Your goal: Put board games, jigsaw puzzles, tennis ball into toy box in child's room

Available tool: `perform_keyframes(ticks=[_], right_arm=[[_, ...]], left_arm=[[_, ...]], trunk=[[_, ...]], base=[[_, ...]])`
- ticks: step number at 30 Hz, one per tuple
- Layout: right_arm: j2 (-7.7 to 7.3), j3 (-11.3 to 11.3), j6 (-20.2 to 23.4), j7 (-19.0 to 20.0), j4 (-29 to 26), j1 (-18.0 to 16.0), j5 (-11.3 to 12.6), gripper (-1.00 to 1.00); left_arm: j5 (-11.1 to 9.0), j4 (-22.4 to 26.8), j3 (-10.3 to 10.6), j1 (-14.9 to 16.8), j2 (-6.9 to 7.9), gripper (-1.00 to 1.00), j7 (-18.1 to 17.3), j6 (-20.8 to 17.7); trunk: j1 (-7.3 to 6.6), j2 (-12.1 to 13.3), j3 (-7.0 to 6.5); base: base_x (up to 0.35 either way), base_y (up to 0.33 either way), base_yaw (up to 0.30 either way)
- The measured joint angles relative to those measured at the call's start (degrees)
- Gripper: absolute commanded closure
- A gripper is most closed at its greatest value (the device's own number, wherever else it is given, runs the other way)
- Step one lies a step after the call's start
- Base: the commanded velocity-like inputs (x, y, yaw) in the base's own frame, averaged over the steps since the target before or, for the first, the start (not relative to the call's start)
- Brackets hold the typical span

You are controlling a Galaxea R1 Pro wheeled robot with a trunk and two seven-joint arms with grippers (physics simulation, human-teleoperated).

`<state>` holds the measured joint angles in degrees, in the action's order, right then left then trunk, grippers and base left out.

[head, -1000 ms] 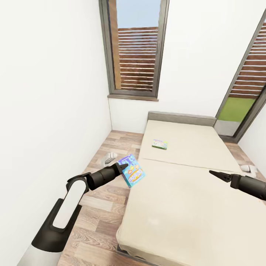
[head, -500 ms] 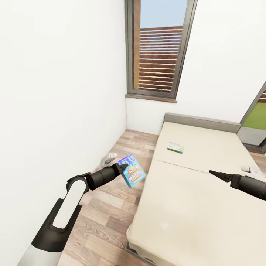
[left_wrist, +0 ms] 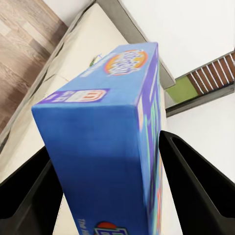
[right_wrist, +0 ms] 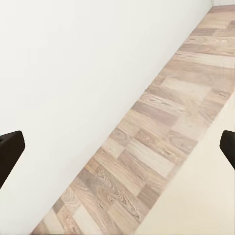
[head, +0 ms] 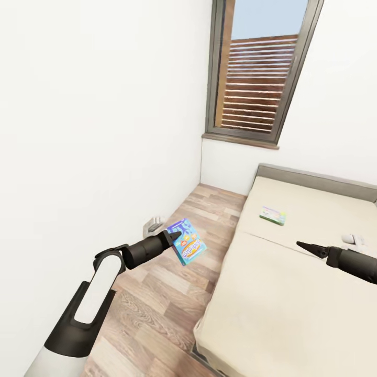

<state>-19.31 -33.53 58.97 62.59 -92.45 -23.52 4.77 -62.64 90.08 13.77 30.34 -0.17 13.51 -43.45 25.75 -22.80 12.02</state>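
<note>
My left gripper (head: 175,236) is shut on a blue board game (head: 187,247), held tilted in the air over the wood-plank floor beside the bed (head: 293,298). In the left wrist view the blue board game (left_wrist: 112,147) sits clamped between both dark fingers (left_wrist: 193,181). A second board game (head: 273,215), a small flat green and white box, lies on the bed near its head. My right gripper (head: 302,245) hovers above the bed. Its fingers (right_wrist: 10,152) stand wide apart with nothing between them.
A white wall runs close along my left, leaving a narrow strip of wood floor (head: 173,293) between it and the bed. A small white part of my own arm shows beside each gripper. A tall window (head: 259,68) is ahead.
The camera has swung left, so the bed, window and far box slid right in the picture. Both arms keep their pose, and the left still holds the blue box.
</note>
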Motion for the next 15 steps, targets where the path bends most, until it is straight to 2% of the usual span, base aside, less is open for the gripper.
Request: perform_keyframes(ticks=[15], right_arm=[[0.0, 0.1, 0.0, 0.0, -0.1, 0.0, 0.0, -1.0]], left_arm=[[-0.2, -0.1, -0.1, 0.0, -0.02, 1.0, 0.0, 0.1]], trunk=[[0.0, 0.0, -0.78]], base=[[0.0, 0.0, 0.24]])
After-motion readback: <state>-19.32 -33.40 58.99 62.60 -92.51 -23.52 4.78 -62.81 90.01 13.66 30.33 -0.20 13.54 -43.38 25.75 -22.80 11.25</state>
